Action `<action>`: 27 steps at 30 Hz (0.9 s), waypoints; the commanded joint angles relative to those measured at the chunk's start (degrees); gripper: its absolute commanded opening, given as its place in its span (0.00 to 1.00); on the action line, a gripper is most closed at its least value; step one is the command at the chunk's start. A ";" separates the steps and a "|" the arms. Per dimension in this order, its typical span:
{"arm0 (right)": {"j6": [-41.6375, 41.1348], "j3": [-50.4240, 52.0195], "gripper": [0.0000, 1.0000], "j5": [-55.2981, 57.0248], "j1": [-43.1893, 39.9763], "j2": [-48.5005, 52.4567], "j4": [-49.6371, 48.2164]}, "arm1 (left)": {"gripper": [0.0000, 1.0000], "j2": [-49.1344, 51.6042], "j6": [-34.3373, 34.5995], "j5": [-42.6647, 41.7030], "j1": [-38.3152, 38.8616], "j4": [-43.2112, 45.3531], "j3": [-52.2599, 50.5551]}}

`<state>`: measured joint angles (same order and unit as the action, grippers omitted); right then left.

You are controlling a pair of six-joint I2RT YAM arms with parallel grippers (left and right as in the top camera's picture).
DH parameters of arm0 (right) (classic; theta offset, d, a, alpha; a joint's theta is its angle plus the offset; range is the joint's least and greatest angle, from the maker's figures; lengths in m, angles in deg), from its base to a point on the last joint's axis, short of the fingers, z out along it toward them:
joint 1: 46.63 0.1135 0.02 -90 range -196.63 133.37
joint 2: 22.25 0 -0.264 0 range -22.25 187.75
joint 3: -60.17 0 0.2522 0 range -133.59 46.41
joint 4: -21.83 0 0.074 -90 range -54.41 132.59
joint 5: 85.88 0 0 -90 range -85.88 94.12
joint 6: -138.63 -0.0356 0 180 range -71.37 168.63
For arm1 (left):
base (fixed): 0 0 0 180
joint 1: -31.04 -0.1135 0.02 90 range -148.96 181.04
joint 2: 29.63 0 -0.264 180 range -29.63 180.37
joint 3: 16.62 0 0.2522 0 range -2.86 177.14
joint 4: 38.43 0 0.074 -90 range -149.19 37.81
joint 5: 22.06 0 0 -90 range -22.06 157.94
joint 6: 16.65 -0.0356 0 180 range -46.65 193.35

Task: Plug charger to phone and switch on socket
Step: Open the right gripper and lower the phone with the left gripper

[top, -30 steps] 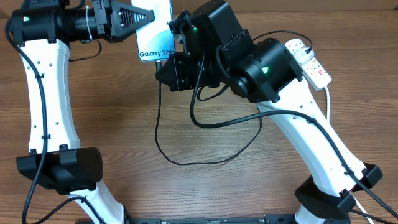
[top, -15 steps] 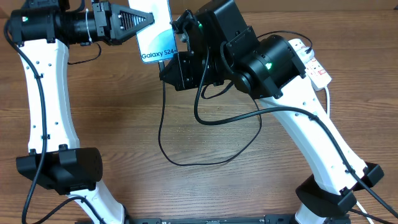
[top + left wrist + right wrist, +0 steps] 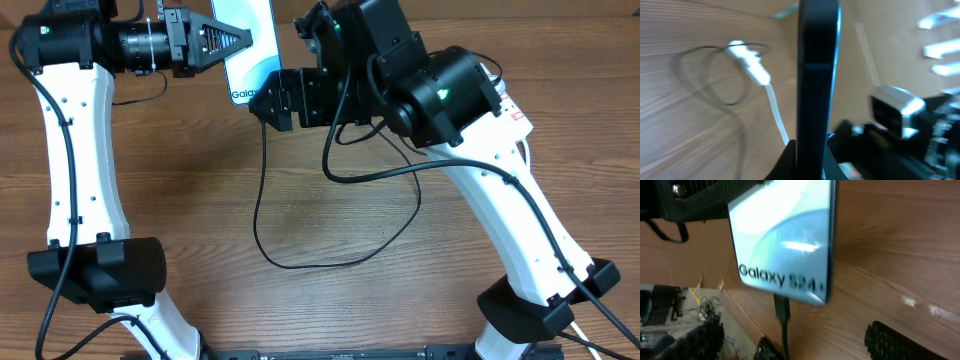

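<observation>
Right wrist view: slim glossy phone, small black charger plug touching its bottom edge. Right gripper ribbed pads stand apart; left gripper clamps the phone.

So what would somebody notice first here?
The bright blue phone catches the eye first, gripped at the top of the table by the left end effector. Next comes the charger, a thin black cable looping across the wood, with its plug at the phone's bottom edge.
</observation>
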<state>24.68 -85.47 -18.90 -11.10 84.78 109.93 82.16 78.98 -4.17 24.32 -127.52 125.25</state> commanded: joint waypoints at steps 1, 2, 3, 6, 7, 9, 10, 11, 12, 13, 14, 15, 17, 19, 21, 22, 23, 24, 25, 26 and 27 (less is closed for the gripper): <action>0.20 -0.46 0.98 3.15 -3.02 0.09 2.82 | 0.04 -0.46 1.88 15.61 0.52 -0.83 1.46; 0.20 -0.46 1.00 4.33 -3.69 0.09 4.15 | 0.04 -0.24 2.10 19.10 0.74 -1.51 1.44; 0.20 -0.46 1.00 6.01 -4.46 0.09 5.64 | 0.04 0.02 2.08 21.38 1.01 -2.32 1.42; 0.15 -0.46 1.00 11.69 -6.64 0.11 9.60 | 0.04 1.86 1.03 24.35 2.86 -4.26 1.38; 0.15 -0.46 1.00 13.20 -7.23 0.11 10.60 | 0.04 2.84 0.04 24.35 3.82 -4.61 1.36; 0.13 -0.46 1.00 18.29 -9.05 0.17 13.38 | 0.04 6.29 -2.10 24.59 6.97 -5.62 1.38; 0.00 -0.46 1.00 20.41 -9.62 0.35 14.12 | 0.04 7.72 -2.99 24.74 8.20 -5.95 1.38; -0.07 -0.46 1.00 22.38 -10.14 0.39 14.88 | 0.04 9.22 -3.61 24.98 9.44 -6.10 1.38; -0.22 -0.46 1.00 24.04 -10.71 0.57 15.63 | 0.04 10.91 -3.52 25.97 10.67 -6.08 1.38; -0.31 -0.46 1.00 25.18 -11.21 0.70 16.17 | 0.04 12.15 -3.52 26.51 11.52 -5.92 1.38; -0.76 -0.46 1.00 26.45 -11.96 0.79 16.85 | 0.04 13.55 -3.52 26.95 12.48 -5.79 1.38; -2.05 -0.46 1.00 27.74 -12.55 0.87 17.44 | 0.04 15.04 -3.56 27.34 13.42 -5.64 1.38; -4.63 -0.46 1.00 29.92 -14.01 1.25 18.56 | 0.04 17.86 -3.91 28.30 15.13 -5.42 1.38; -4.59 -0.46 1.00 30.34 -15.19 1.70 18.91 | 0.04 20.37 -4.00 29.33 16.44 -5.40 1.38; -4.59 -0.46 1.00 30.69 -16.41 2.45 18.95 | 0.04 22.56 -4.72 29.51 17.59 -5.09 1.38; -4.59 -0.46 1.00 30.75 -16.98 2.93 18.91 | 0.04 23.67 -5.53 29.46 18.16 -4.68 1.38; -4.59 -0.46 1.00 30.73 -17.68 3.52 18.84 | 0.04 24.52 -6.10 29.51 18.62 -4.24 1.38; -4.59 -0.46 1.00 30.73 -18.16 4.15 18.82 | 0.04 25.33 -6.67 29.49 19.04 -3.80 1.38; -4.59 -0.46 1.00 30.71 -18.62 4.61 18.84 | 0.04 25.94 -6.93 29.55 19.28 -3.39 1.38; -4.59 -0.46 1.00 30.71 -19.19 5.62 19.02 | 0.04 26.91 -6.91 30.03 19.58 -2.45 1.38; -4.52 -0.46 1.00 30.75 -19.32 6.21 19.12 | 0.04 27.50 -6.88 30.60 19.63 -1.73 1.38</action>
<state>20.79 -85.47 10.41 -29.35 88.54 128.82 108.38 74.43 26.38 43.47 -130.64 125.54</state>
